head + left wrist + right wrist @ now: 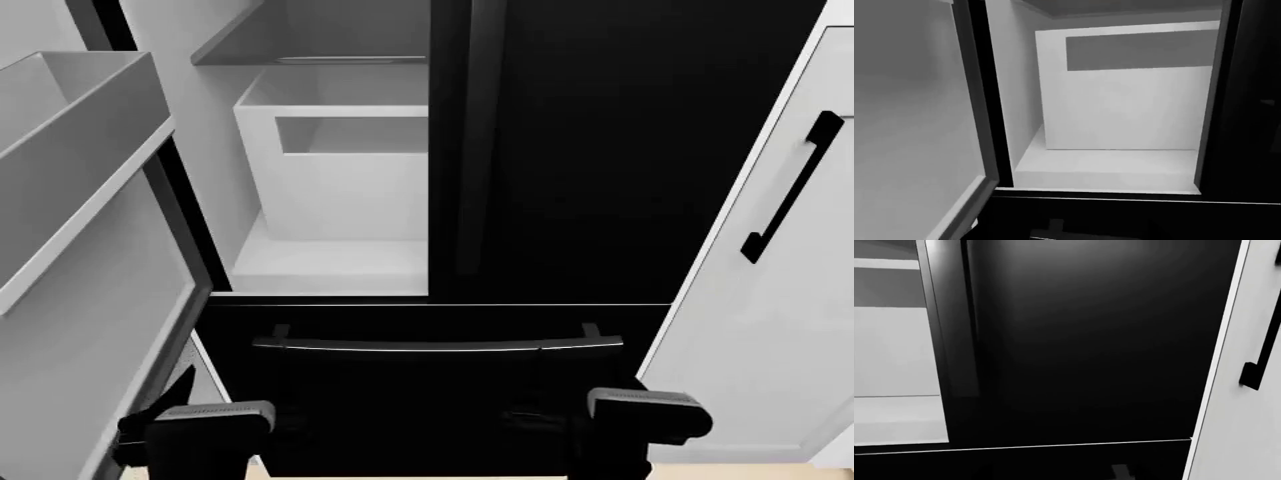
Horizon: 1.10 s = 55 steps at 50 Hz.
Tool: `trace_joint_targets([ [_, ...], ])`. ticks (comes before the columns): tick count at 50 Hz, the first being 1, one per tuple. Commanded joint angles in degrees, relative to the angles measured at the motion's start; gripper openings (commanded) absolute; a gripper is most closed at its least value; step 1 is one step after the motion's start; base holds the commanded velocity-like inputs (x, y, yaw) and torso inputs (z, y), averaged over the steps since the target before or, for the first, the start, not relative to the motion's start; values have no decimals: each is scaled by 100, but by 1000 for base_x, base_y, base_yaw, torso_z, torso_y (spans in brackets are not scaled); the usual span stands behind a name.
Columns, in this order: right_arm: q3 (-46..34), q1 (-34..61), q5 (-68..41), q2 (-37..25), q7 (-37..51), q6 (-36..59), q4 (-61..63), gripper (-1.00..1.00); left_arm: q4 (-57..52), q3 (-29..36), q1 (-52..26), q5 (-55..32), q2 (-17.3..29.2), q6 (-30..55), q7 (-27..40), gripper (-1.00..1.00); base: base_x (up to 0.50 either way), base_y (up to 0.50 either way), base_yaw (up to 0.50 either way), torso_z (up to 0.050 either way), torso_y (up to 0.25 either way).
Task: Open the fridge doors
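The left fridge door (94, 300) stands swung open at the left, its pale grey inner side and a box-shaped bin (67, 110) facing me. In the left wrist view this door (914, 125) fills one side beside the lit interior. The right fridge door (614, 150) is closed, glossy black, with its vertical handle (477, 150) along its inner edge; the right wrist view faces this door (1087, 340) and handle (969, 315). My left gripper (274, 425) and right gripper (534, 420) hang low before the black drawer, dark on dark, touching neither door. Their jaws cannot be made out.
Inside the fridge sit a white box drawer (334, 180) and a shelf (307, 55). Below the doors runs a wide black drawer with a horizontal bar handle (434, 345). A white cabinet door (761, 330) with a slim black handle (787, 190) stands at the right.
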State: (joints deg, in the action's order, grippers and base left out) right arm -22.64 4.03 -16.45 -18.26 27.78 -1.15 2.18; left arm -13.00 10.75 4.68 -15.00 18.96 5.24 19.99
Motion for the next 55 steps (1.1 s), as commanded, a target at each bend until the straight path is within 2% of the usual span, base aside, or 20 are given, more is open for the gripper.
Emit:
trace_joint_targets([
  [1,-73,116,-57,0,41,323,232,100,527,117,-64,250,-115,-377,0,100,0,0,0,0,0],
  [8,-61,266,-330,-60,157,990,819,100,476,188,-178,308,-132,-214,60,100,0,0,0,0,0],
  [17,-174,870,-472,-193,404,2237,1967,100,471,207,-219,319,-126,-162,98,100,0,0,0,0,0],
  [24,-75,1255,-802,-165,562,2859,2610,100,288,184,-172,338,-68,-60,178,100,0,0,0,0,0],
  [36,42,2336,-1918,-154,929,4865,3783,100,237,200,-153,404,-28,21,269,100,0,0,0,0,0],
  [44,-372,3022,-1883,-103,990,5486,3805,100,264,162,-105,330,-18,-78,252,100,0,0,0,0,0],
  [48,220,3019,-2385,206,1096,5522,3697,100,247,148,-96,288,-12,-99,242,100,0,0,0,0,0],
  [55,134,3265,-2515,395,1241,5797,3661,100,322,143,-92,236,-20,-173,211,100,0,0,0,0,0],
])
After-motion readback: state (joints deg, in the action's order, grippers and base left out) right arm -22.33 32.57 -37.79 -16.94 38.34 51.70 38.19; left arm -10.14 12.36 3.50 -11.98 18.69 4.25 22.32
